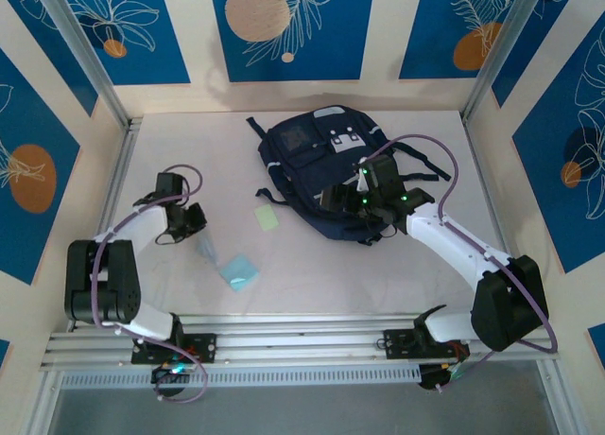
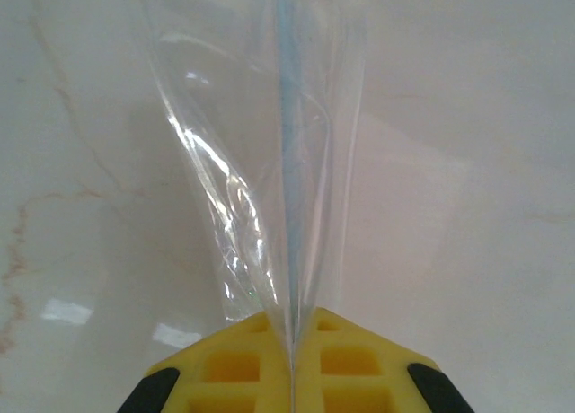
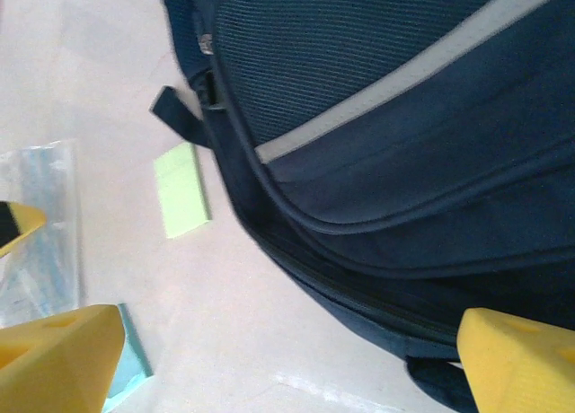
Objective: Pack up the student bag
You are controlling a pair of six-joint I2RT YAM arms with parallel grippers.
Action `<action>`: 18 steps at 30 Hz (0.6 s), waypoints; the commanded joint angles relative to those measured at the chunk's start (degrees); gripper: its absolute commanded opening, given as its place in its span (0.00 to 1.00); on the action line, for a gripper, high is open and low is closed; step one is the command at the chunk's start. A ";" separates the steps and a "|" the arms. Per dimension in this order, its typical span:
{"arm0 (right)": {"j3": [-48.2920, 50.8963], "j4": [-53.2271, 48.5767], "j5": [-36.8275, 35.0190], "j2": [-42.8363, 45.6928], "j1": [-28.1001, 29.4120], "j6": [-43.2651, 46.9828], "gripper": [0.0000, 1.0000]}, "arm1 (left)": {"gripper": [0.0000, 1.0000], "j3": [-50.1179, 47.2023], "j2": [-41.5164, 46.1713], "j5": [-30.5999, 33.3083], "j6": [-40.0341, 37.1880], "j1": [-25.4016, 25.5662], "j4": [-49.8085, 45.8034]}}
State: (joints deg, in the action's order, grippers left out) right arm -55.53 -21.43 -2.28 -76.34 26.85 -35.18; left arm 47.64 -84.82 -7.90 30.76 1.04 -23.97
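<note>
The student bag (image 3: 404,162), seemingly under right gripper (image 3: 287,359)

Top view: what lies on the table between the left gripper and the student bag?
A pale green note pad lies there, nearer the student bag than the left gripper; the top view shows it.

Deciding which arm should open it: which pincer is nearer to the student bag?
Right. The right pincer is open at the near edge of the student bag. The left pincer is well off to the bag's left, shut on a clear plastic sleeve.
</note>
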 commanded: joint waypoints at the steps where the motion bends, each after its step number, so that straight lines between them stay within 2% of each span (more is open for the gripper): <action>1: -2.04 5.23 8.47 -0.88 0.96 -0.54 0.95 | 0.00 3.74 4.52 -10.14 3.91 0.63 5.52; 4: -1.87 10.48 13.94 -2.33 1.98 -1.92 0.95 | 0.00 5.62 6.19 -15.45 8.39 1.94 11.49; 8: -2.72 15.81 17.71 -4.84 4.48 -3.13 0.95 | 0.00 7.92 6.55 -18.68 11.95 6.88 19.97; 13: -3.55 21.45 20.57 -7.44 7.45 -4.02 0.95 | 0.00 9.57 3.20 -21.90 17.58 13.56 31.96; 18: -2.16 28.62 22.27 -10.04 7.95 -7.05 0.95 | 0.00 9.74 -0.61 -24.18 24.60 18.08 42.60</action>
State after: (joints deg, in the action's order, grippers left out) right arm -57.28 0.71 17.04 -85.03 34.72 -39.79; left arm 56.01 -83.57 -28.47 49.54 17.54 9.02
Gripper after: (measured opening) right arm 0.955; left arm 0.056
